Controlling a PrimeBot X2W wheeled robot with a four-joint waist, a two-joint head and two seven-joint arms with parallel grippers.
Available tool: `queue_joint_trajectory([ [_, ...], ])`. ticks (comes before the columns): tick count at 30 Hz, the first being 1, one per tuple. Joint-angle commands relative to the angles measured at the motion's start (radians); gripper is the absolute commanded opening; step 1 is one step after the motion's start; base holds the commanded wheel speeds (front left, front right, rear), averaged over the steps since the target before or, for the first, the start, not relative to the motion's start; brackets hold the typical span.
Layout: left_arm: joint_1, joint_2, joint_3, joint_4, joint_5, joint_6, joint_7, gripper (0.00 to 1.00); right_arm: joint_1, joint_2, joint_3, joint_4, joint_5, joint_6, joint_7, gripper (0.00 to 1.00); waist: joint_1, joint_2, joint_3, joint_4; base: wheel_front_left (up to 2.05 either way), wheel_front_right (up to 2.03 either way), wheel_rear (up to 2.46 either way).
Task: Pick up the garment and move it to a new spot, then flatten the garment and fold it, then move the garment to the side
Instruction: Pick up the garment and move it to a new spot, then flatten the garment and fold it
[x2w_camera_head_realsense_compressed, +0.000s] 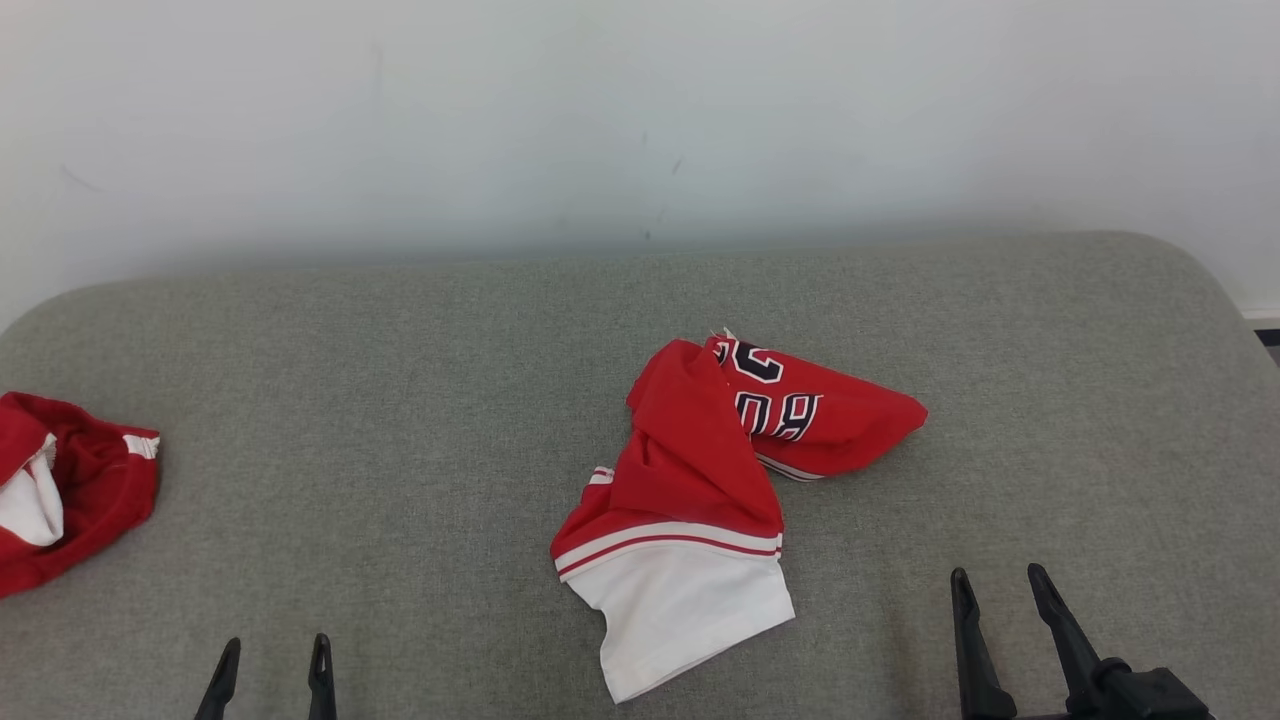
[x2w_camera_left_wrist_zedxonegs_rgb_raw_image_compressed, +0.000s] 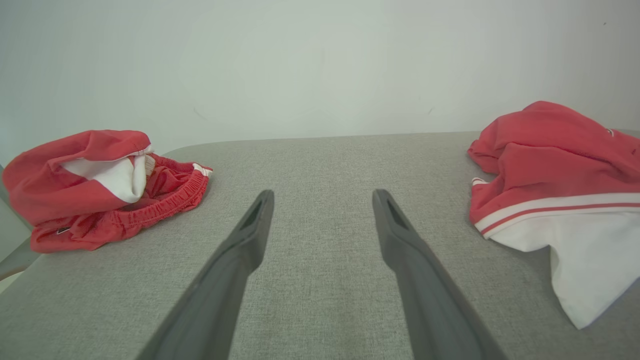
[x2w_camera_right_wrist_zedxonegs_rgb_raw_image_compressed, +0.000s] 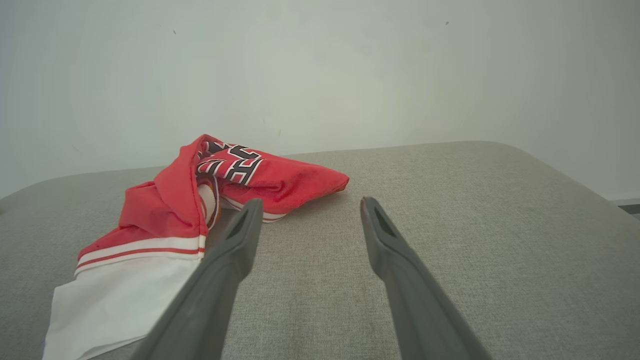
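**Fig.** Grey fabric-covered bench (x2w_camera_head_realsense_compressed: 400, 400), seen from its near edge toward the wall.

(a) Near edge, left: the left gripper (x2w_camera_head_realsense_compressed: 276, 642) is released. Its two dark fingers (x2w_camera_left_wrist_zedxonegs_rgb_raw_image_compressed: 240, 250) stand apart over bare fabric, with nothing between them.

(b) Near edge, right: the right gripper (x2w_camera_head_realsense_compressed: 998, 572) is likewise released. Its fingers (x2w_camera_right_wrist_zedxonegs_rgb_raw_image_compressed: 395, 250) are spread and empty, and it stands apart from the cloth, to that cloth's right.

(c) Between the two grippers and slightly farther in lies the garment (x2w_camera_head_realsense_compressed: 690, 470), crumpled and unfolded. It sits about midway along the bench's width, a little toward the right.
- Its white panel (x2w_camera_head_realsense_compressed: 680, 610) points at the near edge. A red-and-white striped band (x2w_camera_head_realsense_compressed: 670, 545) separates the panel from the red body.
- The red body is bunched into ridges and twists toward the far right.
- There a lobe bearing dark, white-outlined letters (x2w_camera_head_realsense_compressed: 770, 400) lies puffed up on the fabric.
- Neither gripper touches the garment.

(d) At the bench's left edge, well apart from the garment, lies a second red garment (x2w_camera_head_realsense_compressed: 80, 490). It is heaped, with a white lining showing and a gathered elastic band visible in the left wrist view.

(e) The far edge of the bench has rounded corners and meets a plain pale wall (x2w_camera_head_realsense_compressed: 640, 120) marked with a few faint scuffs.
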Motion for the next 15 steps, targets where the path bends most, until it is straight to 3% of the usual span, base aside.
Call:
queue_joint_trajectory([
  [1,0.012,-0.004,0.002,-0.005,-0.004,-0.007,-0.003,1.00,0.004,-0.001,0.001,0.004,-0.001,-0.002,-0.001,1.00,0.0000,0.0000,-0.001,0.001,0.00,0.00,0.00],
  [15,0.012,-0.016,0.017,-0.007,-0.008,-0.005,-0.003,1.00,0.006,-0.001,0.003,0.008,-0.005,-0.002,-0.001,1.00,0.0000,0.0000,-0.007,0.003,0.00,0.00,0.00],
])
